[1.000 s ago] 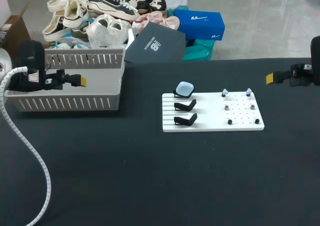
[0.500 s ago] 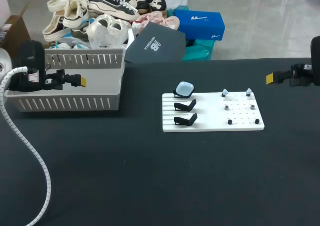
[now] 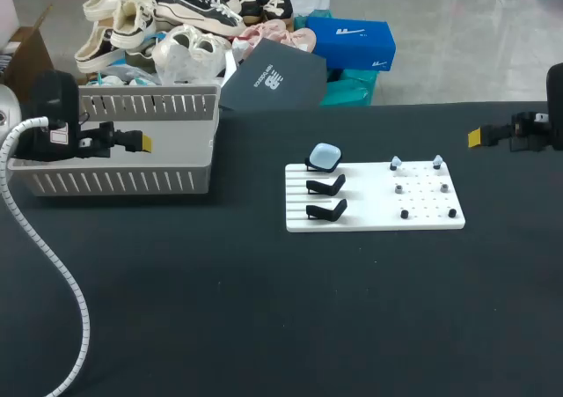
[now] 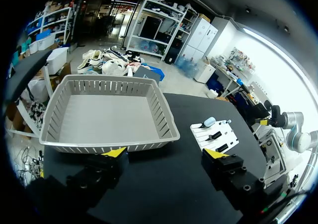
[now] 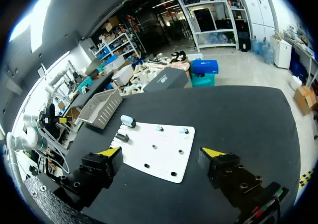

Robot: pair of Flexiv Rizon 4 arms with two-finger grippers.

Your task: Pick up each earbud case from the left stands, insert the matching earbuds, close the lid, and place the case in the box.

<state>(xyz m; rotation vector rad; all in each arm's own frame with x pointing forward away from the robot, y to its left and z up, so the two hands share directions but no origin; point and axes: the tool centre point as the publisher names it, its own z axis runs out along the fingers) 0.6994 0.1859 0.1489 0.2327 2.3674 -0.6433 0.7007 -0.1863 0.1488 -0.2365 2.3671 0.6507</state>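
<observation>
I find nothing legible on the table [image 3: 220, 309] or its things; a small white label [image 3: 58, 134] on my left arm [image 3: 40, 98] is too tiny to read.

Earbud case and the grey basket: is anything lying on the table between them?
No. The head view shows only bare black table between the basket and the earbud case.

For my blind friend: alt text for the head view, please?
A white board carries three black stands, the rearmost holding a light blue earbud case. A grey basket sits at left, by the left gripper; the right gripper is far right.
</observation>
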